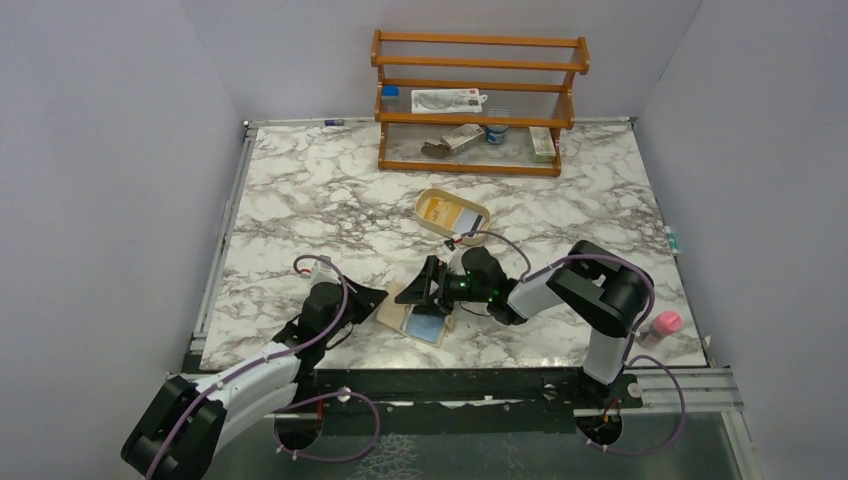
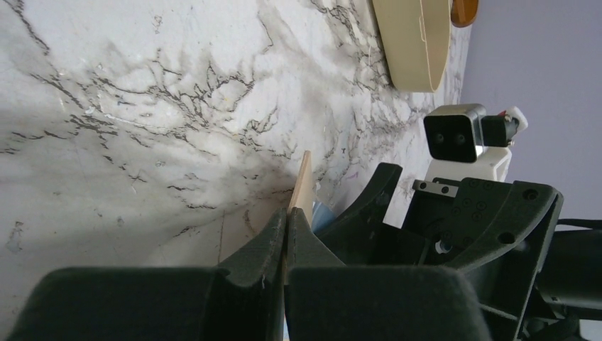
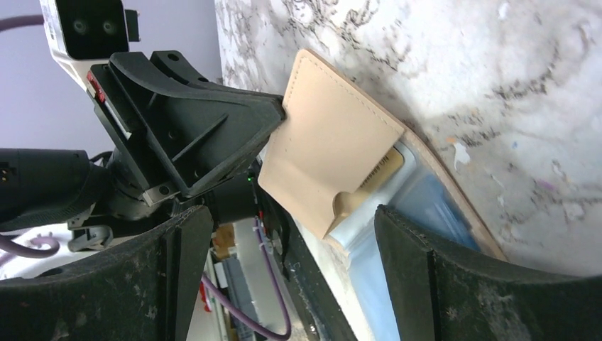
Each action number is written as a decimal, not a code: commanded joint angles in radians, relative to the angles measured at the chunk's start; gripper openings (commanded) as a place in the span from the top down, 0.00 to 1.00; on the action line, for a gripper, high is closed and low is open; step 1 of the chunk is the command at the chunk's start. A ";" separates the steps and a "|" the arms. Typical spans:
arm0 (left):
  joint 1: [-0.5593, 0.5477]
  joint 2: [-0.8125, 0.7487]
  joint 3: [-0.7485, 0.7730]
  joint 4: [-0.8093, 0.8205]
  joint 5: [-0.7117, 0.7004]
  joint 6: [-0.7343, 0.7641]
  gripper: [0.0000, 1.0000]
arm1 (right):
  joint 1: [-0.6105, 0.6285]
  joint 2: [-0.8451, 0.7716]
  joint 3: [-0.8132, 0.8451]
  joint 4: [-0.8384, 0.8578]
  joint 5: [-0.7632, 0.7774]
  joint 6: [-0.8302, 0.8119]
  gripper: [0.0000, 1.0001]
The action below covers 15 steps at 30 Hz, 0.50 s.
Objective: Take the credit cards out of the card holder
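Near the table's (image 1: 330,190) front edge, between the arms, the card holder (image 3: 334,153) lay open, blue lining up and one tan flap raised. A yellow card (image 3: 380,169) peeked from its pocket. It looked thin, stiff, light and probably slick, best pinched at that exposed edge and slid out along the slot. The soft holder would likely drag unless pinned. The left gripper (image 2: 286,234) was clamped on the flap. The right gripper (image 3: 287,217) hung above, jaws wide and empty. An oval tray (image 1: 428,198) sat farther back.
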 commanded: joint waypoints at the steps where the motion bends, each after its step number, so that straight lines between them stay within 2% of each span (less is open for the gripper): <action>1: 0.003 0.005 -0.119 0.034 -0.092 -0.094 1.00 | 0.009 -0.045 -0.027 -0.193 0.055 0.086 0.09; 4: 0.003 0.025 -0.119 0.015 -0.115 -0.138 1.00 | 0.021 -0.049 -0.034 -0.197 0.078 0.130 0.09; 12: -0.007 0.064 -0.122 -0.057 -0.175 -0.266 1.00 | 0.036 0.040 -0.089 -0.017 0.133 0.285 0.09; 15: -0.010 0.065 -0.121 -0.058 -0.196 -0.304 1.00 | 0.042 0.051 -0.078 -0.015 0.154 0.295 0.09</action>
